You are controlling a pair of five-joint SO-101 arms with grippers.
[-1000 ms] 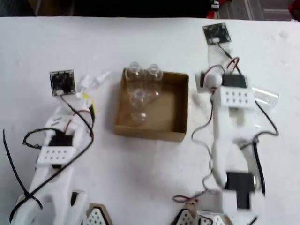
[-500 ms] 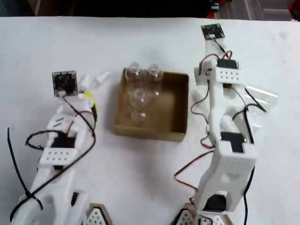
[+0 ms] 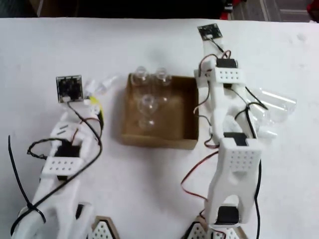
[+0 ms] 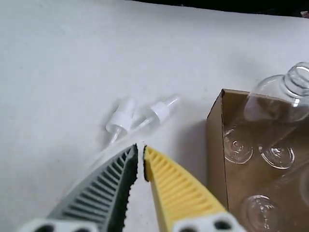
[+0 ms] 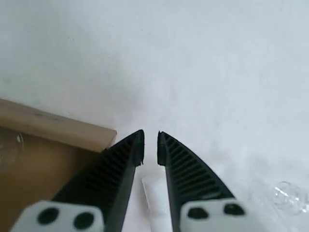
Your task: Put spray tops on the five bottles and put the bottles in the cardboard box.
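White table [image 3: 149,45]: cardboard box [image 3: 159,141] holds bottles [image 3: 147,102]; left gripper [image 4: 140,150] closed, empty; right gripper [image 5: 150,137] barely ajar, empty.

**Three bottles boxed, two out on the table**

You've got an open brown cardboard box [image 3: 159,141] mid-table with three clear bottles [image 3: 147,102] inside. The one whose neck shows has no top. Two more clear bottles lie on their sides, right of the box. Two white spray tops [image 4: 120,121] lie loose just left of the box.
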